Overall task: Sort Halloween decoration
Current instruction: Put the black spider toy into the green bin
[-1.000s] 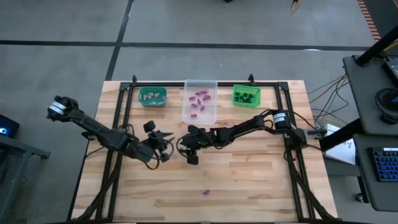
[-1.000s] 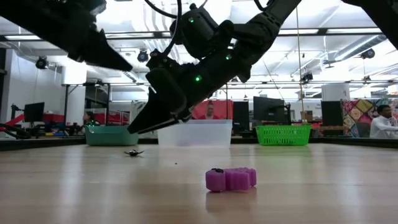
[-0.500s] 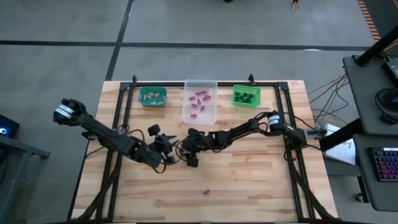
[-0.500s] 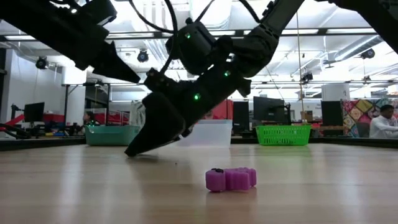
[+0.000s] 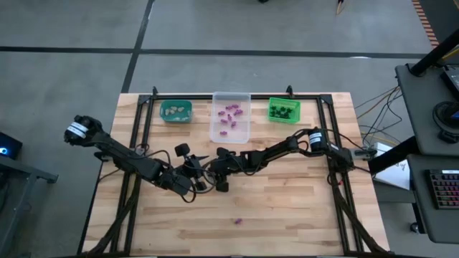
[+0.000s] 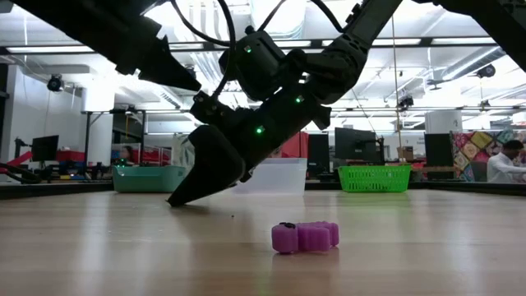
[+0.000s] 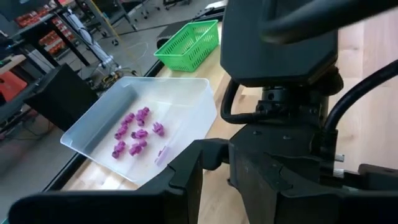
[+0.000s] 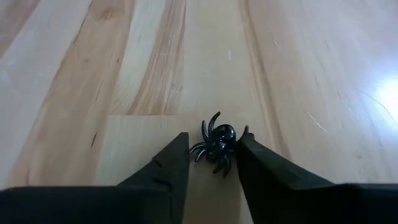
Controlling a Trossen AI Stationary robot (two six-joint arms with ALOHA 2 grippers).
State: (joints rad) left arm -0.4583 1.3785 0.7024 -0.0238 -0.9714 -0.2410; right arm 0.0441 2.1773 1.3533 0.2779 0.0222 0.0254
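Observation:
A black spider trinket lies on the wooden table near its middle, between the fingertips of my right gripper. That gripper slants down with its tips at the tabletop, where they hide the spider from the low view. My left gripper hovers just left of it, above the table. A purple trinket lies alone nearer the front edge. More purple trinkets lie in the clear bin. My right gripper is closing on the spider between its two fingertips, which have not yet pinched it. The fingers slant down from the table's right side. The spider still rests on the tabletop.
Along the far edge stand a teal bin with beige pieces, a clear bin and a green basket with black pieces. The two arms are close together at the table's middle. Bare wood lies toward the front.
My right gripper has sunk onto the black spider, which lay in plain sight on the table and is now covered in the low view by the fingers. My left gripper has moved toward the right gripper and a little toward the near edge.

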